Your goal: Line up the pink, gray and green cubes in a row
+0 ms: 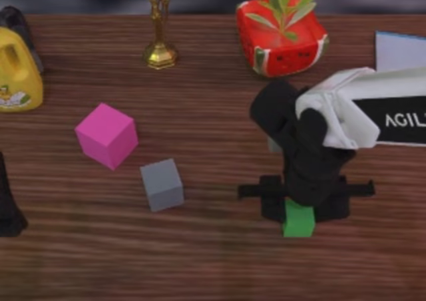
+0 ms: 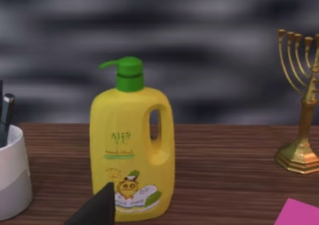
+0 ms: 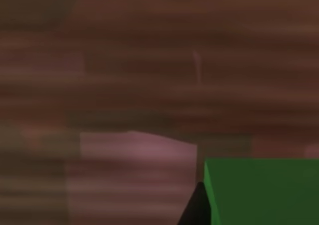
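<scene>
The pink cube (image 1: 106,134) sits left of centre on the wooden table, and a corner of it shows in the left wrist view (image 2: 299,214). Close to its lower right is the gray cube (image 1: 162,184). The green cube (image 1: 299,224) lies at the lower right, under my right gripper (image 1: 297,211), which reaches down from the right and is shut on it. In the right wrist view one dark fingertip (image 3: 196,205) presses flat against the green cube's (image 3: 264,192) side. My left gripper (image 1: 8,214) is parked at the table's left edge, open and holding nothing.
A yellow pump bottle (image 1: 16,74) stands at the far left, a gold candelabrum (image 1: 160,28) at the back, and a red watermelon-patterned planter (image 1: 283,38) at the back right. A white cup (image 2: 12,180) with pens stands beside the bottle. A white sheet (image 1: 399,48) lies at the right edge.
</scene>
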Action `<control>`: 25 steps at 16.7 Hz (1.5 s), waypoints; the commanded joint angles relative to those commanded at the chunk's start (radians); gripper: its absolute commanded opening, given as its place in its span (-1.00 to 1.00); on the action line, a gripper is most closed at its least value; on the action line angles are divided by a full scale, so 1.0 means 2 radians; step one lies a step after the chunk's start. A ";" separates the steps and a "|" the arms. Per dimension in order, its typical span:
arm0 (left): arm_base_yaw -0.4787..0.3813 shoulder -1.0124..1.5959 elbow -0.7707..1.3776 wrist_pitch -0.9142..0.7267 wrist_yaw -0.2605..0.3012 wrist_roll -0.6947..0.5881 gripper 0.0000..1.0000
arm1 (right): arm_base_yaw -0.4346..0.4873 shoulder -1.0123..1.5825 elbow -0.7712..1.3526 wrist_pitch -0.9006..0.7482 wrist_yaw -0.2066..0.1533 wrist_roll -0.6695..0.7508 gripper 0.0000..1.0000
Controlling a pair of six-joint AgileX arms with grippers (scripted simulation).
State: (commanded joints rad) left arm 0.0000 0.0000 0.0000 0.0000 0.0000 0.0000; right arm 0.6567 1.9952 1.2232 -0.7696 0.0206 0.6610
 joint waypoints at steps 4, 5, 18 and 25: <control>0.000 0.000 0.000 0.000 0.000 0.000 1.00 | 0.000 0.000 0.000 0.000 0.000 0.000 -0.25; 0.000 0.000 0.000 0.000 0.000 0.000 1.00 | 0.000 0.000 0.000 0.000 0.000 0.000 -0.10; 0.000 0.000 0.000 0.000 0.000 0.000 1.00 | 0.000 0.000 0.000 0.000 0.000 0.000 1.00; 0.000 0.000 0.000 0.000 0.000 0.000 1.00 | 0.002 -0.016 0.024 -0.039 0.000 0.001 1.00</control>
State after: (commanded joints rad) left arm 0.0000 0.0000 0.0000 0.0000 0.0000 0.0000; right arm 0.6605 1.9640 1.2715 -0.8470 0.0207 0.6626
